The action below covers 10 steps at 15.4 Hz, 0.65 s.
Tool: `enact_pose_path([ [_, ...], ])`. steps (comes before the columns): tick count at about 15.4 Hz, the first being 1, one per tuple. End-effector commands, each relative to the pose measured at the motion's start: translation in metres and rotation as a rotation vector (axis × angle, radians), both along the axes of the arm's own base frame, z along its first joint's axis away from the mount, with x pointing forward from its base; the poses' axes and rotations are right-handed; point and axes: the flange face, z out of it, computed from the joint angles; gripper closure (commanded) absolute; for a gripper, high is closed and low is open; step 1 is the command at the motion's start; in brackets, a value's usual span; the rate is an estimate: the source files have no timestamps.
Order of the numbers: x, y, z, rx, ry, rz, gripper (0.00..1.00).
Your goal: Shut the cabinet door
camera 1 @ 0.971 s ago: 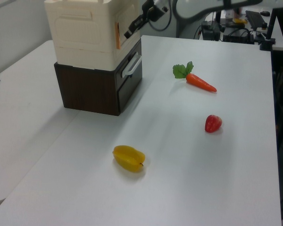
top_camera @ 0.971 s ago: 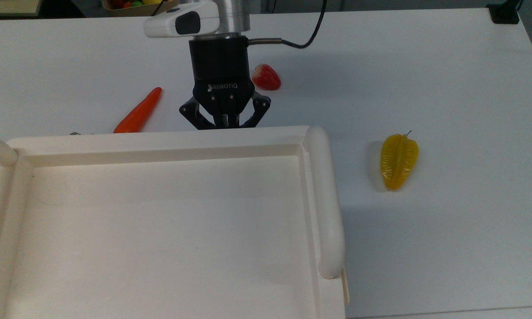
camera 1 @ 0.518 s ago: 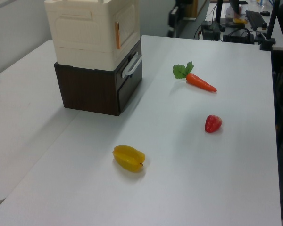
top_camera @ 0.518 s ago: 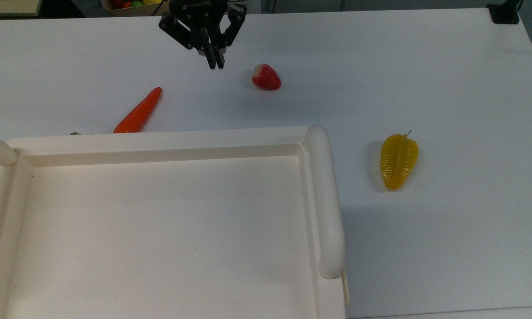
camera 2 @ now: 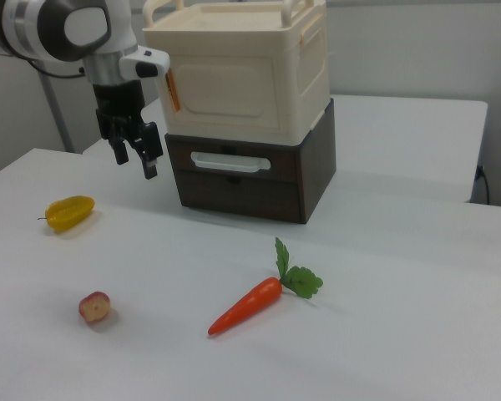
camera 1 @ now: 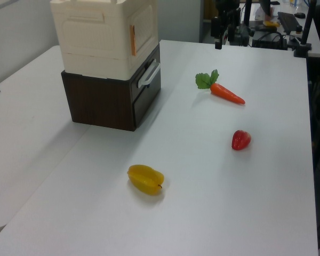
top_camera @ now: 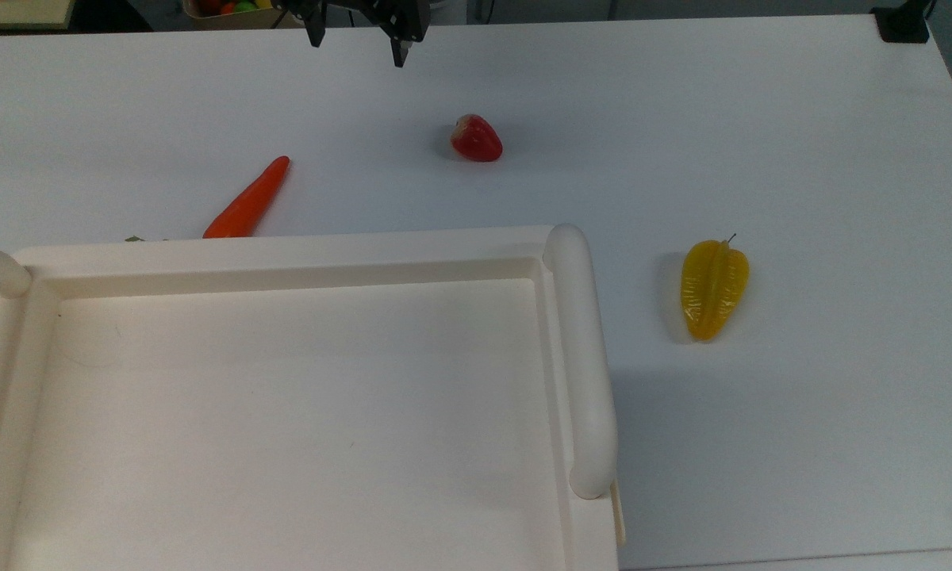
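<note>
The cabinet (camera 2: 305, 75) is a cream-white box stacked on a dark brown drawer unit; its tray-like top with rounded rails (top_camera: 579, 357) takes up the top view's lower left. The cabinet door (camera 2: 234, 88) lies flush with the cabinet's front, an orange tag at its edge, and it also looks flush in the left view (camera 1: 144, 24). My gripper (camera 2: 135, 159) hangs open and holds nothing, in front of the cabinet at the right view's left, apart from the door. It also shows at the top view's upper edge (top_camera: 357, 40) and far back in the left view (camera 1: 223, 38).
On the white table lie a carrot (top_camera: 246, 202) near the cabinet front, a strawberry (top_camera: 476, 139) and a yellow starfruit (top_camera: 712, 288). The brown drawer unit (camera 2: 250, 188) has a white handle. Open table lies at the top view's right.
My gripper has pulled back from the cabinet's front toward the top view's upper edge. Its fingers, shut earlier, now stand open.
</note>
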Motion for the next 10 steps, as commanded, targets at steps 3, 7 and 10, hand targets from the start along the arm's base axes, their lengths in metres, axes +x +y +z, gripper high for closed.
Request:
enact_pose_path([
  [3,-0.018,-0.038,0.004,0.006,0.016,0.067,0.00],
  [7,-0.026,-0.071,0.021,0.020,-0.017,0.050,0.00],
  [10,-0.041,-0.095,0.046,0.031,-0.064,0.012,0.00],
])
